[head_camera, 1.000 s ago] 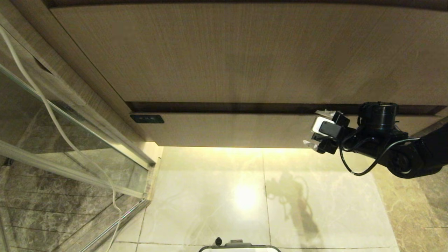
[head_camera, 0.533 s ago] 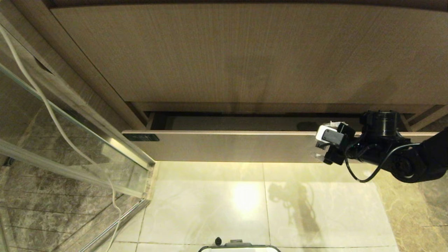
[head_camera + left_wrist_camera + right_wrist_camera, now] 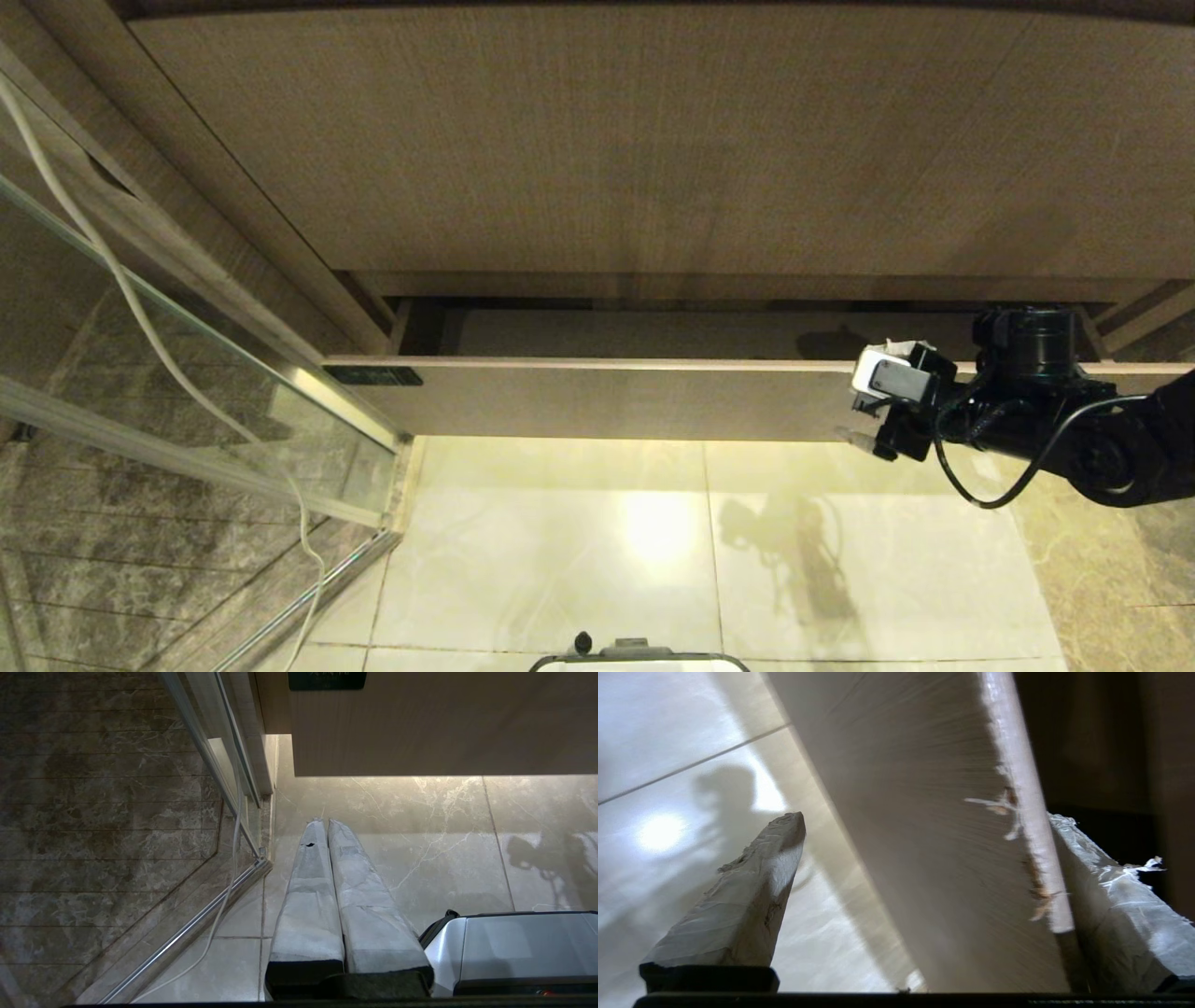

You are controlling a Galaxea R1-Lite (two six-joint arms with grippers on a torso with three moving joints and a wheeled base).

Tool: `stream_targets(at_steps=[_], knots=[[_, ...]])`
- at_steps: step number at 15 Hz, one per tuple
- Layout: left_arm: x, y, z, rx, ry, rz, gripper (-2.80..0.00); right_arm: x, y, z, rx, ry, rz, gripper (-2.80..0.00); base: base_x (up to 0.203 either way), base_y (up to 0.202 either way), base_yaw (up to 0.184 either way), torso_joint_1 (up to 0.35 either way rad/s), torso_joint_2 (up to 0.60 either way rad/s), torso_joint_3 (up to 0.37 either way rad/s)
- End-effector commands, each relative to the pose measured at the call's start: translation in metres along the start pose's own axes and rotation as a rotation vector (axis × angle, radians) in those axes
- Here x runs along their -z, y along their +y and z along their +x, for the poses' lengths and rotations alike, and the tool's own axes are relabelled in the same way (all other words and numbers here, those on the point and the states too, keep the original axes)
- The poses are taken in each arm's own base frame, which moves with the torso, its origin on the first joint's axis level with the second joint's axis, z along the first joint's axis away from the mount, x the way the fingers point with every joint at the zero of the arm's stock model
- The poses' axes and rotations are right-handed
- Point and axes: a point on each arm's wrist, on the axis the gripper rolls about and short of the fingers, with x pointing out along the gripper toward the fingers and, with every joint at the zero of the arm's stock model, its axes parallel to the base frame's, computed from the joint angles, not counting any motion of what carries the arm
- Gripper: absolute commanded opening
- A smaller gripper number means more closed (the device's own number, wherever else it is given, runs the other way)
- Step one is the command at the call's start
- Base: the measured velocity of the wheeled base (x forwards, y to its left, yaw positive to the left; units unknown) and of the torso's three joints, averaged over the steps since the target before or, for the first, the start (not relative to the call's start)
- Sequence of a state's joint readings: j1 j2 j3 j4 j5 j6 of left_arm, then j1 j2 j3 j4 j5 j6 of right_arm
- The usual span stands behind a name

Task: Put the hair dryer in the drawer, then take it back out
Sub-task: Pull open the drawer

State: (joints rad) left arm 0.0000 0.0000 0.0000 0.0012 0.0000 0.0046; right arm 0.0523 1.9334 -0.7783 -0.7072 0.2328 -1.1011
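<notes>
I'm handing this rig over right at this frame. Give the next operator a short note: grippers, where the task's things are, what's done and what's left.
Right gripper: open, jaws straddling the drawer front near its right end, one finger outside, one behind the top edge.
Left gripper: shut, empty, parked pointing at the floor.
Drawer: partly pulled out; the visible strip of its inside shows nothing in it.
Hair dryer: not in any view.
Done: drawer started open.
Left: finish opening, put the dryer in, take it out.

Pale marble tile floor point(image 3: 579, 541); white cable point(image 3: 308, 551) trailing on it
</notes>
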Motion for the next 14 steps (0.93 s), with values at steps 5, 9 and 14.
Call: stream_targets(at_steps=[5, 9, 14], knots=[[0.000, 0.000, 0.000, 0.000, 0.002, 0.000, -2.80, -0.012, -0.015, -0.035, 0.077, -0.022, 0.022, 0.00, 0.000, 0.000, 0.000, 0.000, 0.00, 0.000], [0.000, 0.000, 0.000, 0.000, 0.001, 0.000, -2.80, -0.013, -0.009, -0.071, 0.041, 0.007, 0.044, 0.00, 0.000, 0.000, 0.000, 0.000, 0.00, 0.000], [0.000, 0.000, 0.000, 0.000, 0.001, 0.000, -2.80, -0.013, 0.011, -0.104, -0.015, 0.039, 0.080, 0.00, 0.000, 0.000, 0.000, 0.000, 0.00, 0.000]])
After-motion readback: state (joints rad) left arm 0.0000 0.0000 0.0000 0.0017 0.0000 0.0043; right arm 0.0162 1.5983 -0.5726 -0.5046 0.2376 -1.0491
